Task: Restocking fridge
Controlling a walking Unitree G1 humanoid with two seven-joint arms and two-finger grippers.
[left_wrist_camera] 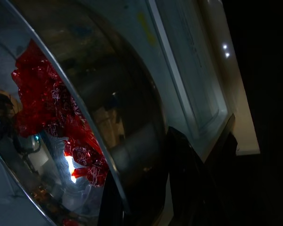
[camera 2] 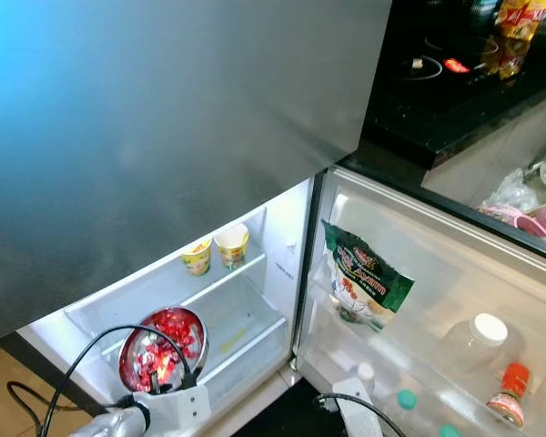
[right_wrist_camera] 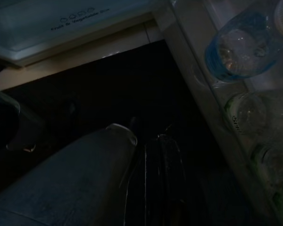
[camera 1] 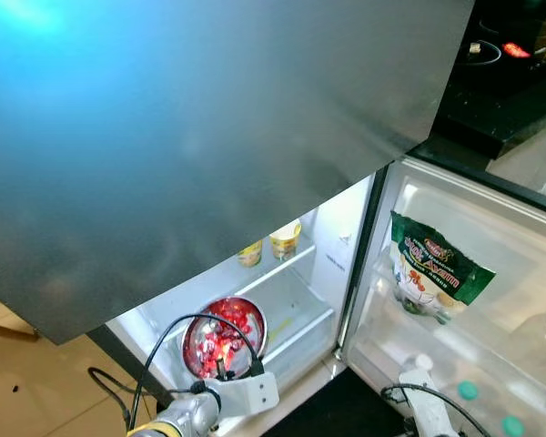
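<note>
Left eye view: the left gripper point(camera 1: 220, 369) carries a steel bowl point(camera 1: 224, 338) of red-wrapped sweets in front of the open fridge's lower shelf point(camera 1: 296, 305). In my judgement the bowl could tip or catch the shelf's front edge on the way in, since it is held by one point of its rim and the load sits well out from that grip.

Right eye view: two paper cups point(camera 2: 217, 250) stand on the shelf above the bowl; a green snack bag point(camera 2: 364, 278) sits in the door rack well to the bowl's right.

Left wrist view: black fingers point(left_wrist_camera: 186, 179) pinch the bowl's rim, one outside the wall and one inside. The bowl is shiny and part-filled with crinkled red wrappers.

Right wrist view: the right gripper point(right_wrist_camera: 155, 179) hangs dark beside the door's bottles point(right_wrist_camera: 238, 47); I cannot tell its fingers' state.
</note>
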